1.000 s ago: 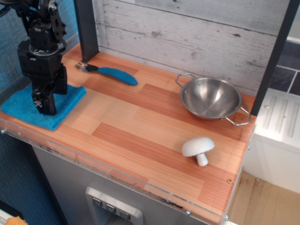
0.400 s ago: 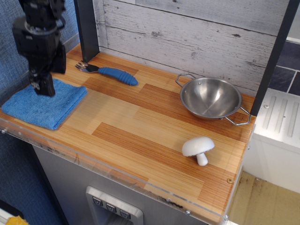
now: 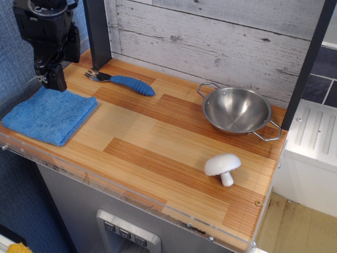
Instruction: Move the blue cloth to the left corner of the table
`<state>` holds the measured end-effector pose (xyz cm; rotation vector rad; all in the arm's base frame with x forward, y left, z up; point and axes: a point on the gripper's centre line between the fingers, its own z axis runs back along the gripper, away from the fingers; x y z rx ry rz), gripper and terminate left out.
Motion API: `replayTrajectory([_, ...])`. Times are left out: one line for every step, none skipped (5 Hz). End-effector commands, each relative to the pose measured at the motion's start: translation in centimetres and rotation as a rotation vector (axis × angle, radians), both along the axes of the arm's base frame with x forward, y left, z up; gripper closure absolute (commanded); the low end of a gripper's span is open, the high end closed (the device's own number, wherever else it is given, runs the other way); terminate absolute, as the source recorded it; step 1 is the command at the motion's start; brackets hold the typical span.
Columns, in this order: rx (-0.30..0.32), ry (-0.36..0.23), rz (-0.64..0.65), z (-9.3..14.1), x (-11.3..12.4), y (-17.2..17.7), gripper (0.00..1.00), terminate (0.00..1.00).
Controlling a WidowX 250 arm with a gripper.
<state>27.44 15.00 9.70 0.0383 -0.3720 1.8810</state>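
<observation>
Cloth (image 3: 50,115) laid flat at counter (image 3: 158,153) left corner.
Steel bowl (image 3: 236,109) is seen empty; fingers (image 3: 52,79) are raised above cloth edge, fully open, nothing held.

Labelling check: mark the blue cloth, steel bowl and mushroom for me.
blue cloth (image 3: 50,116), observation.image view, centre of its flat top.
steel bowl (image 3: 237,109), observation.image view, inner bottom of the basin.
mushroom (image 3: 222,164), observation.image view, white cap.
</observation>
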Motion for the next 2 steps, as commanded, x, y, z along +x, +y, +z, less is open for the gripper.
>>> replayTrajectory([0.018,-0.034,0.004,1.57,-0.3,-0.1,0.0,0.0])
replayTrajectory([0.018,-0.034,0.004,1.57,-0.3,-0.1,0.0,1.0])
